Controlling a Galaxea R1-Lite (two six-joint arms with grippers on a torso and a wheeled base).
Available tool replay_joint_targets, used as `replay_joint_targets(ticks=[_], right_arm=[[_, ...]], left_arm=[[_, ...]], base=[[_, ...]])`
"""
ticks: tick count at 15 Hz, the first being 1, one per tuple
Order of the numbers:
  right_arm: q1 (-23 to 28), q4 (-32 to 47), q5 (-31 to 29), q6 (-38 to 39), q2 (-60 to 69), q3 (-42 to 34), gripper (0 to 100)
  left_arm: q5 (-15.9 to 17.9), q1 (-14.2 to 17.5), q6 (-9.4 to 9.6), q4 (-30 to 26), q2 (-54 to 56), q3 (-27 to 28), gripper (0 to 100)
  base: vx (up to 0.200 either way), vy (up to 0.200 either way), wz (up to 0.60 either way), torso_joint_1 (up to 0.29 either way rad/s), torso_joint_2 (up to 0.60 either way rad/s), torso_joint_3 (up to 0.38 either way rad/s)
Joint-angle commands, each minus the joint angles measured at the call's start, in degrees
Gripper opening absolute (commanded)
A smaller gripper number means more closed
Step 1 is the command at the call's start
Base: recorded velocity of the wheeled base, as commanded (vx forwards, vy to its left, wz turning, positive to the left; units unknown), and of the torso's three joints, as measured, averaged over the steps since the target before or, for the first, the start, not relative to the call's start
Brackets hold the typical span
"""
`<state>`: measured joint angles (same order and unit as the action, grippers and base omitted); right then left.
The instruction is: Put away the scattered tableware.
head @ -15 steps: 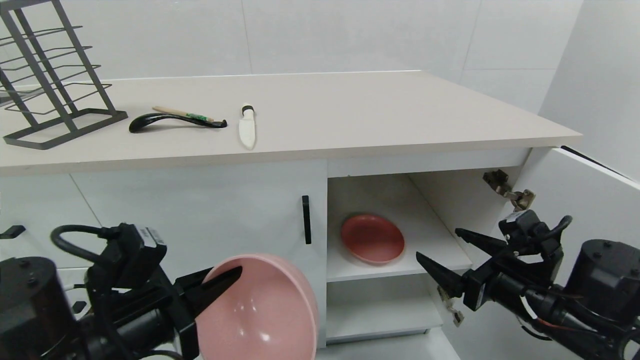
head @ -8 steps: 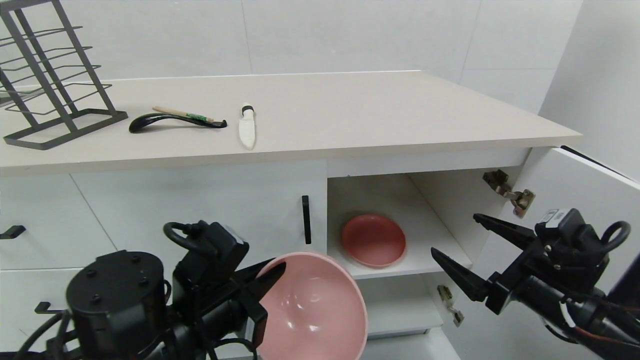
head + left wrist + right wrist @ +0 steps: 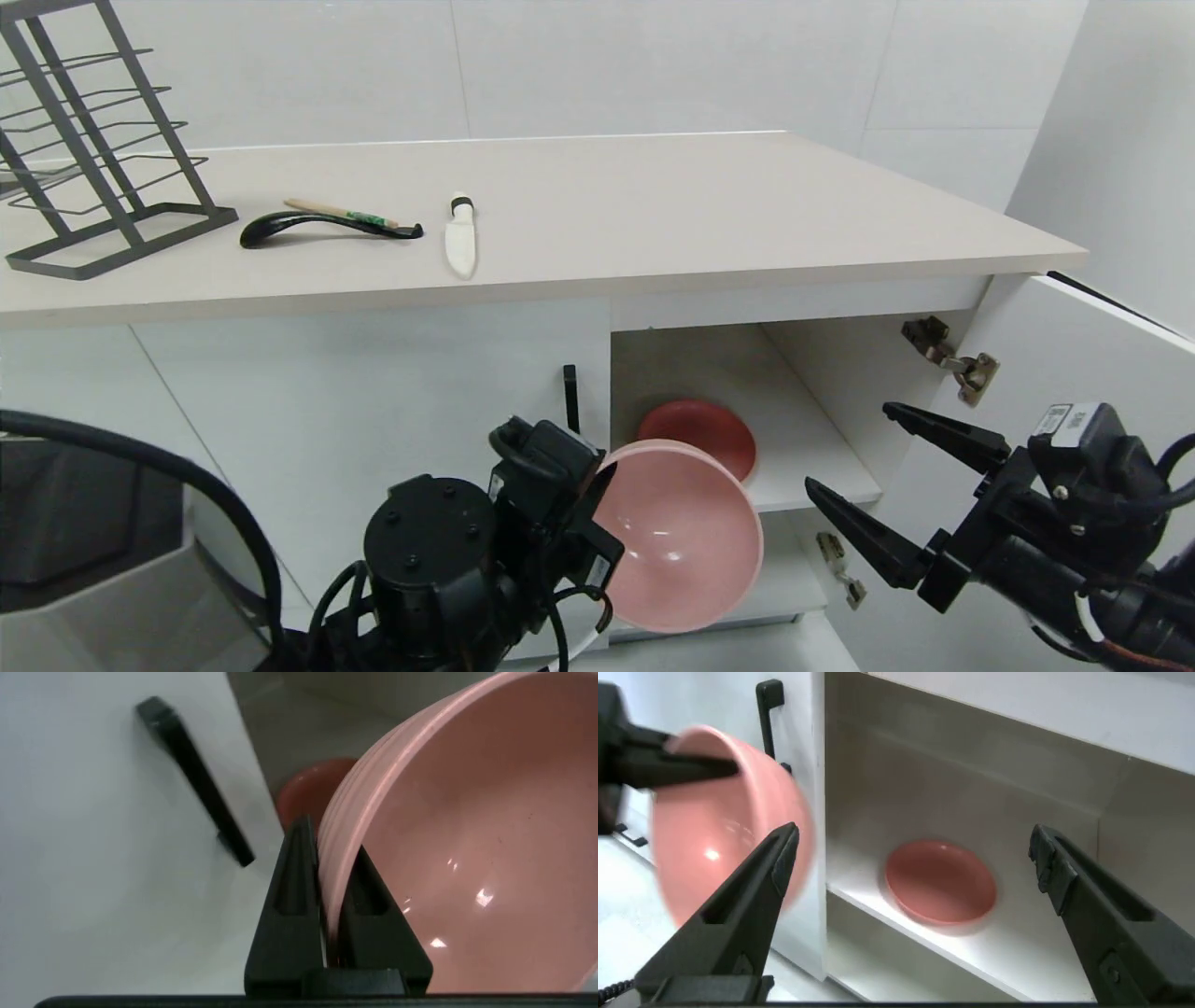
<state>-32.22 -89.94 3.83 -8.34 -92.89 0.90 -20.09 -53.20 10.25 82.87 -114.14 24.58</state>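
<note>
My left gripper is shut on the rim of a pink bowl, which hangs tilted just in front of the open cabinet. In the left wrist view the two fingers pinch the bowl's wall. On the cabinet's upper shelf lies a red plate, its near edge hidden by the bowl; it also appears as the red plate in the right wrist view. To the right of the opening, my right gripper is open and holds nothing. A black spoon, a wooden stick and a white knife lie on the countertop.
The right cabinet door stands swung open beside my right arm. The left door is closed, with a black handle next to the bowl. A dark wire rack stands at the counter's far left. A lower shelf sits beneath the plate's shelf.
My left arm has carried the pink bowl to the right and across to the cabinet opening, where it now covers the plate's near edge. My right gripper drew back to the right, still open.
</note>
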Motion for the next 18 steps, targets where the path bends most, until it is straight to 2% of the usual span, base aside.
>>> replay_joint_targets(ticks=[1,4,8,10,11,14,18], right_arm=[[-0.04,-0.06,0.04,-0.01,0.26,-0.02,100],[-0.04,-0.06,-0.05,-0.01,-0.36,-0.02,100],[-0.21,-0.06,0.04,-0.01,-0.27,-0.29,100],[-0.12,-0.06,-0.05,-0.10,-2.91,-0.73,100],[0.93,-0.06,-0.05,0.16,-5.72,-0.46,100],[4.89,-0.06,-0.14,0.16,-10.29,0.50,100],[7.08,-0.06,-0.14,0.34,-10.82,2.17,100]], left_arm=[[-1.36,-0.59,0.12,0.10,-5.57,3.81,0],[-4.87,-1.47,0.03,0.19,-9.61,7.86,0],[-7.24,-1.20,-0.50,0.36,-10.49,10.58,0],[-9.00,-1.29,-1.46,0.45,-11.19,13.30,0],[-9.00,-1.82,-1.99,1.33,-11.98,15.50,0],[-9.00,-3.23,-1.90,4.84,-14.09,19.11,0],[-8.65,-3.58,-1.55,7.13,-16.20,19.46,0]], base=[[0.000,0.000,0.00,0.000,0.00,0.000],[0.000,0.000,0.00,0.000,0.00,0.000],[0.000,0.000,0.00,0.000,0.00,0.000],[0.000,0.000,0.00,0.000,0.00,0.000],[0.000,0.000,0.00,0.000,0.00,0.000],[0.000,0.000,0.00,0.000,0.00,0.000],[0.000,0.000,0.00,0.000,0.00,0.000]])
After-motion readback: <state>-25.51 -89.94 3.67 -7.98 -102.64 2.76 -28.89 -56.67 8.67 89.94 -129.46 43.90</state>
